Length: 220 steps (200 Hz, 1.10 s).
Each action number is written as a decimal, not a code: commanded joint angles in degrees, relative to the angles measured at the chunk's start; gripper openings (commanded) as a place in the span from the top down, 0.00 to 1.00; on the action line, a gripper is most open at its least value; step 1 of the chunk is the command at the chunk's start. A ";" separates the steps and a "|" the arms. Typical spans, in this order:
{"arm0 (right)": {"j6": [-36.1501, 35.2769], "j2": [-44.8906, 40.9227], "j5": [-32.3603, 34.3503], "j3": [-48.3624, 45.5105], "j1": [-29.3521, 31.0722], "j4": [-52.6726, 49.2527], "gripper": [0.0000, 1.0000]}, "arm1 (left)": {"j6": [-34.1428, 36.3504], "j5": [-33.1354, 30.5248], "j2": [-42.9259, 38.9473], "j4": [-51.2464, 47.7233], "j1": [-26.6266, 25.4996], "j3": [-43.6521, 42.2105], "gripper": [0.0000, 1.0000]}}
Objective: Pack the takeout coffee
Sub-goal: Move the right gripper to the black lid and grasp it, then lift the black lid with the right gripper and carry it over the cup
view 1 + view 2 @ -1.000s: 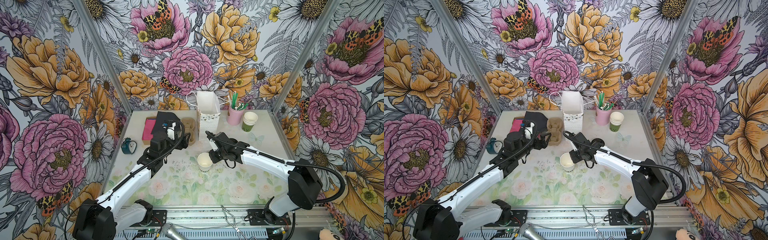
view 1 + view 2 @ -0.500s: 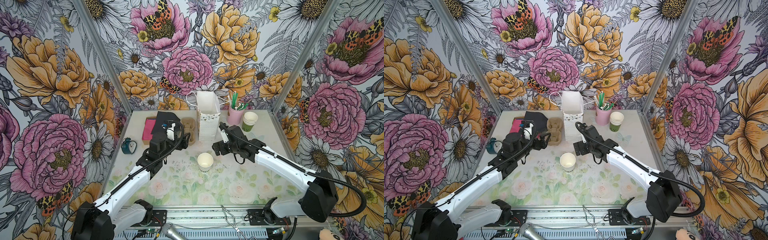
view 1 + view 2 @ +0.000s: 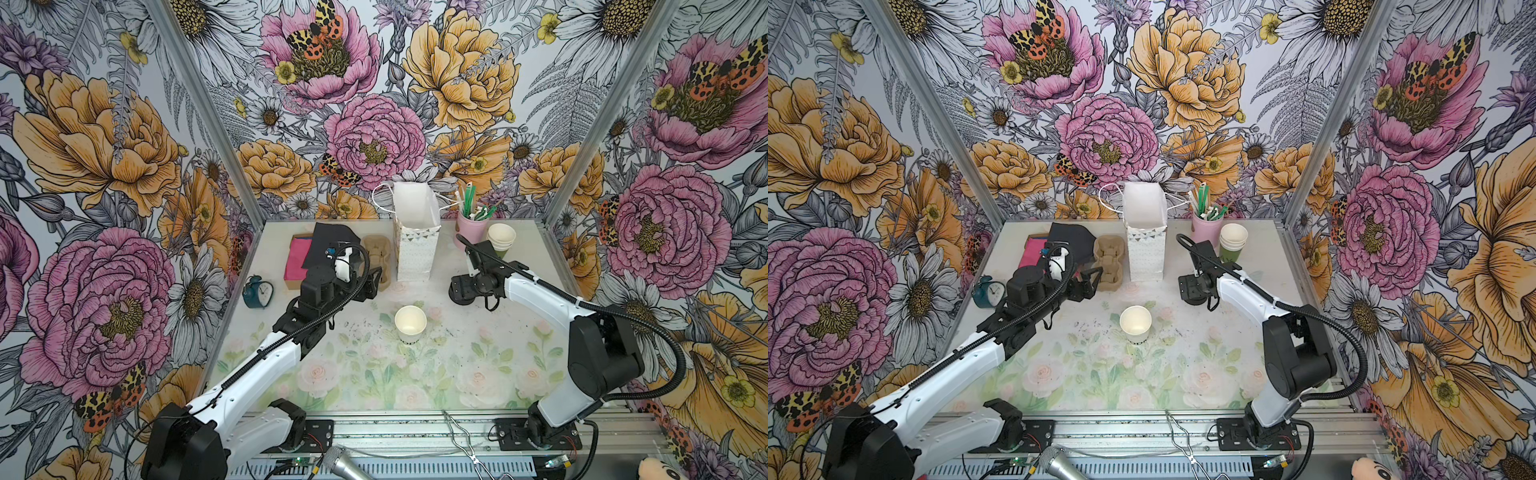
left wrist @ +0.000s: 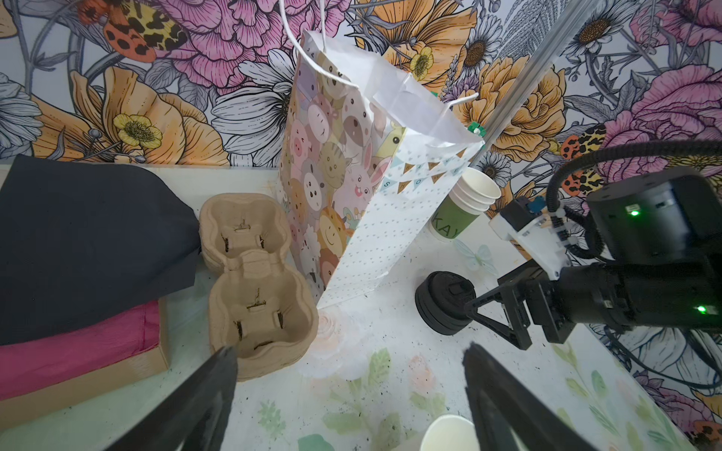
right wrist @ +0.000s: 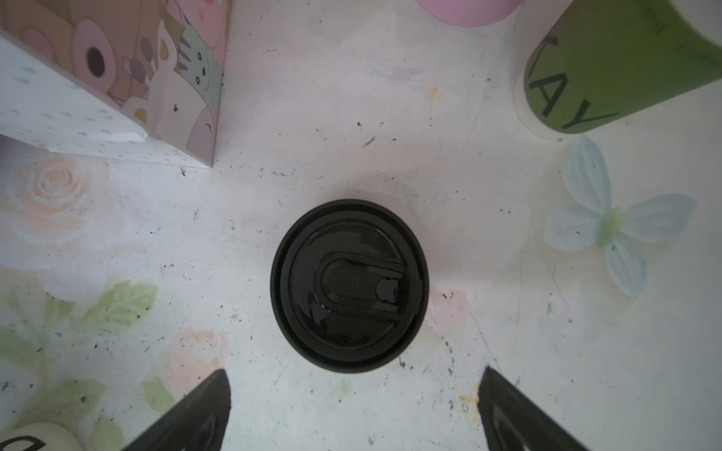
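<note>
Floral paper covers the walls, and a pale rose-printed mat covers the table (image 3: 478, 374). Toward the back stands a white paper bag (image 3: 415, 249). In front of the bag, near the table's middle, the takeout coffee cup (image 3: 410, 323) stands upright with its mouth open, apart from both arms. Right of the bag, the right gripper (image 5: 351, 410) points down at black lids (image 5: 347, 285), seemingly a short stack; its fingers are spread wide and grip nothing. Left of the bag, beside a pulp cup carrier (image 3: 376, 255), the left gripper (image 4: 347, 390) is also spread wide and empty. Farther right of the bag sits a stack of green-bottomed cups (image 3: 500, 241).
</note>
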 commanded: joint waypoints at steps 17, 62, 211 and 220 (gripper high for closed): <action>-1.78 4.30 -1.44 4.42 -0.99 0.00 0.01 | 1.57 -1.93 -1.47 -0.59 -0.46 -1.72 0.08; -2.31 7.76 -1.89 6.68 -2.49 0.00 0.04 | 2.01 -2.46 -1.60 -0.67 -0.47 -2.08 0.08; -2.15 12.27 -4.25 8.40 -3.13 -0.13 0.23 | 2.63 -2.94 -1.38 -0.68 -0.15 -2.82 0.06; -2.07 12.31 -4.35 8.35 -3.11 -0.08 0.25 | 2.64 -2.94 -1.32 -0.64 -0.13 -2.82 0.06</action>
